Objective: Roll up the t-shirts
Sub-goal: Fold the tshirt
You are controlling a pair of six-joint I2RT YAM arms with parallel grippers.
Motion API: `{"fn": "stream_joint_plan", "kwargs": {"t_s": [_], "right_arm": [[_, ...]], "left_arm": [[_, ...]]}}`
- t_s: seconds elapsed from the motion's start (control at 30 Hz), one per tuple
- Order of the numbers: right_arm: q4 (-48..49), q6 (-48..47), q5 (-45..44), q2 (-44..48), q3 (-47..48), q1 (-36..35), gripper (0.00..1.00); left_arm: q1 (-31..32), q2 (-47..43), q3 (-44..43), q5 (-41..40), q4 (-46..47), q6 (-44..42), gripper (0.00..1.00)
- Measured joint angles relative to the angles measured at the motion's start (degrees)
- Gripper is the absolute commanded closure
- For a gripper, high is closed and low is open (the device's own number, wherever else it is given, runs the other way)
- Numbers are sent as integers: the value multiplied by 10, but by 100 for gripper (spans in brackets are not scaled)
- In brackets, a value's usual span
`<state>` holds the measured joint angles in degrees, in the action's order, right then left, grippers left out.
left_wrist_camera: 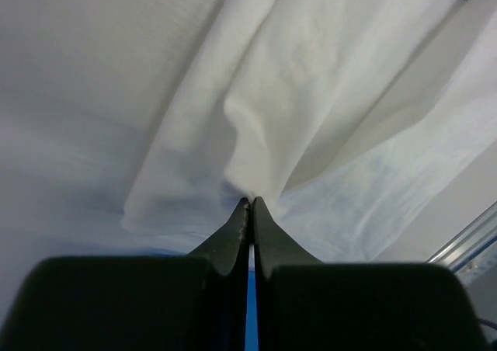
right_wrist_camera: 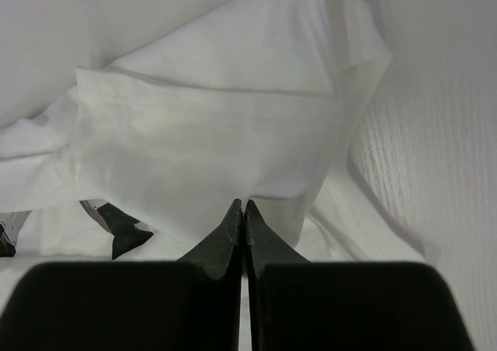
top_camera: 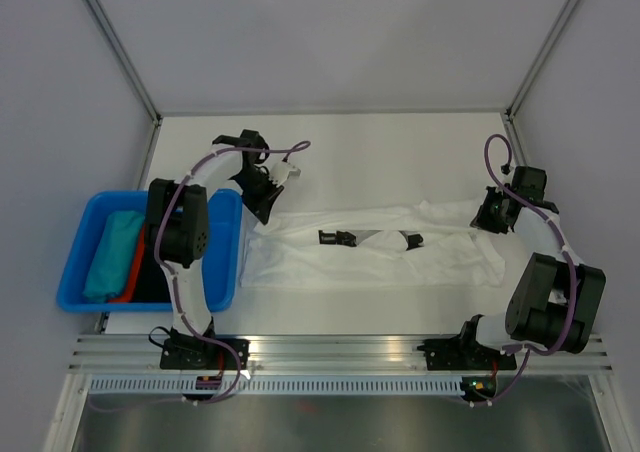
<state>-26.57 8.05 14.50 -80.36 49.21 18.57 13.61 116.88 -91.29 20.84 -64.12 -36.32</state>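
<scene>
The worktop carries the white t-shirt, spread across its middle from left to right. The top view shows the blue bin at the left edge, with a teal roll and a red roll inside. The wrist views show the left gripper and the right gripper with jaws pressed together, each pinching a fold of the shirt.
</scene>
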Motion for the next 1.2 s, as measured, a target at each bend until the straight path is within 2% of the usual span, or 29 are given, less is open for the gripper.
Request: {"fn": "stream_joint_plan", "kwargs": {"t_s": [0.17,0.27,0.73,0.87,1.0,1.03,1.07,1.2], "right_arm": [[-2,0,-7,24,-4,0,98],[-3,-1,-9,33,-7,0,98],[-13,-4,-14,35,-9,0,96],[-14,-4,-15,28,-10,0,88],[-15,-4,-13,-17,-9,0,78],[-16,-4,-13,-27,-9,0,74],[-18,-4,-13,-38,-9,1,63],[-26,-6,-13,-43,-9,0,54]], "left_arm": [[10,-98,117,6,65,-51,98],[13,-130,153,7,90,-82,98],[12,-163,176,13,164,-138,98],[13,-173,191,13,177,-159,98],[14,-173,206,11,180,-169,98],[15,-173,208,10,181,-170,97],[16,-172,210,7,181,-172,98],[19,-171,211,1,182,-174,98]]}}
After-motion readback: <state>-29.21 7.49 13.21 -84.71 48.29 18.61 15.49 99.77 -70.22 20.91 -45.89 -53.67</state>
